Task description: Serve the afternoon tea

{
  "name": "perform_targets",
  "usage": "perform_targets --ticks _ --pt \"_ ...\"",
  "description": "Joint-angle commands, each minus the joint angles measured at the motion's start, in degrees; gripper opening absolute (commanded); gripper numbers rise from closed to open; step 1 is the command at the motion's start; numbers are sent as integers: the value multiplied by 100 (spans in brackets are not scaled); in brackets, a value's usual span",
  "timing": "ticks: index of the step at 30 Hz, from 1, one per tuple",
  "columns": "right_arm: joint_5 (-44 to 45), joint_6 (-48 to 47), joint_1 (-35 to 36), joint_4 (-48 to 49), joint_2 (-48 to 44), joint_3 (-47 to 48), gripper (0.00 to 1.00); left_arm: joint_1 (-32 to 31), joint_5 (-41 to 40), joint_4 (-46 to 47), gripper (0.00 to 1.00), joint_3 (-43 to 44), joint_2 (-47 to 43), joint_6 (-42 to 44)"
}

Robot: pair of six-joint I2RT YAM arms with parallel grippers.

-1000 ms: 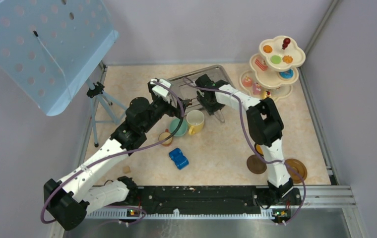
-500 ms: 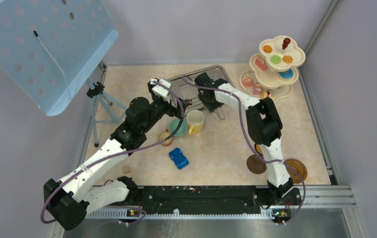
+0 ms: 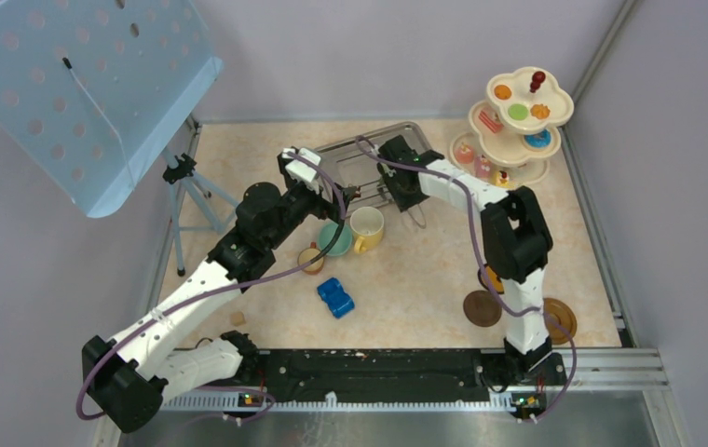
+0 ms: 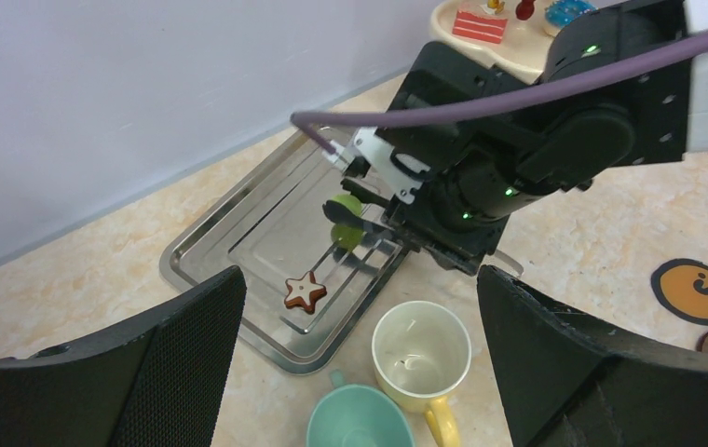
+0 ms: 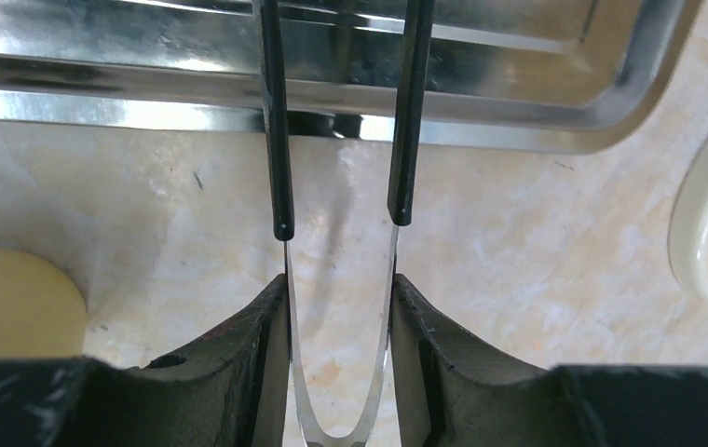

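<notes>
The right gripper [image 5: 339, 291] is clamped on the metal tongs [image 5: 276, 140], whose black tips hold a green macaron [image 4: 347, 207] just above the steel tray [image 4: 257, 233], while the left gripper [image 4: 361, 279], spread wide and empty, hovers near the yellow mug [image 4: 422, 354] and teal cup [image 4: 360, 424].

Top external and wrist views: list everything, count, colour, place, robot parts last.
Rectangular metal tray: one, silver, far centre.
Star-shaped toy biscuit: one, brown-and-cream, in tray.
Round toy macaron: one, green, between tongs' tips.
Metal tongs: one, black-tipped, in right gripper.
Three-tier scalloped stand: one, cream, far right, holding toy cakes.
Cups: three, teal cup, yellow-and-cream mug, small brown cup, centre.
Toy car: one, blue, by cups.
Round coasters: two brown, one orange, near right.
Perforated panel on tripod: one, blue, far left.
Small block: one, tan, near left.
Left gripper: one, black, open near cups.
Right gripper: one, black, shut on tongs.
</notes>
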Motion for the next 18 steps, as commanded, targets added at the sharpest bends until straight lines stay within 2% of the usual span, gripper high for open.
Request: perform_targets --ticks 1,10,18 --pt "-256 255 -224 537 -958 -310 0 -23 -5 200 99 31 -80 3" --pt "-268 463 -550 635 -2200 -956 0 -23 -7 191 99 34 -63 -2" --pt "293 417 -935 197 -3736 -1064 0 -23 62 200 99 39 -140 -33"
